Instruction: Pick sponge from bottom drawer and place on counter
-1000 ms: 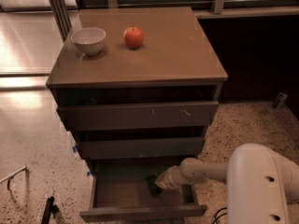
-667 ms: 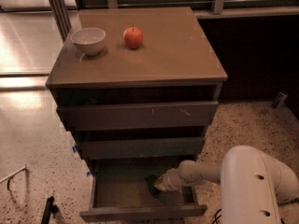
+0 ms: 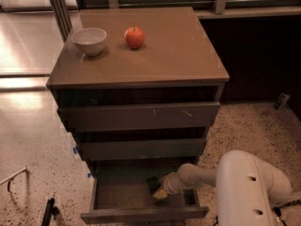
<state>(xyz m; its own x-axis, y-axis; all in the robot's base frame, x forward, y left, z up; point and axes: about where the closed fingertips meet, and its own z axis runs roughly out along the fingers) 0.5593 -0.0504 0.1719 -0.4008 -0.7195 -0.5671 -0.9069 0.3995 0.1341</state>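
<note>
The bottom drawer (image 3: 117, 194) of the three-drawer cabinet is pulled out and open. My gripper (image 3: 155, 188) reaches into it from the right, on the end of a pale arm. A small dark pad, the sponge (image 3: 159, 192), sits at the gripper's tip near the drawer's right side. The counter (image 3: 174, 51) is the glossy tan top of the cabinet, well above the gripper.
A white bowl (image 3: 89, 40) and a red apple (image 3: 134, 36) stand on the counter's back left. The two upper drawers (image 3: 141, 117) are slightly open. My pale arm housing (image 3: 249, 187) fills the lower right. Speckled floor surrounds the cabinet; a dark wall lies to the right.
The arm housing has shifted left and slightly down. The gripper stays at the sponge in the bottom drawer.
</note>
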